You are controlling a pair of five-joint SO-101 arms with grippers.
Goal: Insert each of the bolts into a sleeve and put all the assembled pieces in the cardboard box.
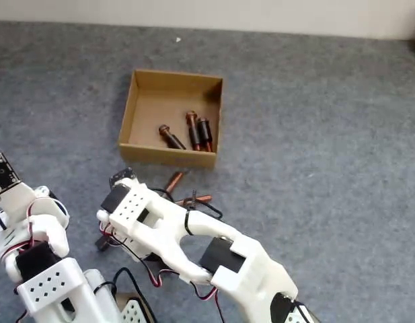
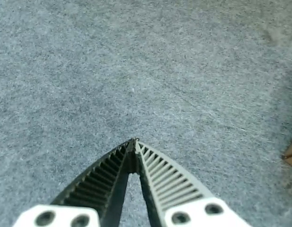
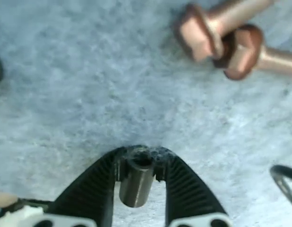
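Presently the right hand (image 3: 141, 160) clamps a dark sleeve (image 3: 135, 187), while the left hand (image 2: 134, 143) sits pressed together.

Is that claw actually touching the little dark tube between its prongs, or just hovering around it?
Touching. The right wrist view shows the right gripper shut on the dark sleeve, with both fingers pressed against its sides and no gap.

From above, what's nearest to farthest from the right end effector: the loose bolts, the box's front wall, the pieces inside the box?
1. Loose bolts: on the carpet, just ahead of the right end effector.
2. Box's front wall: past the bolts.
3. Pieces inside: behind that wall.
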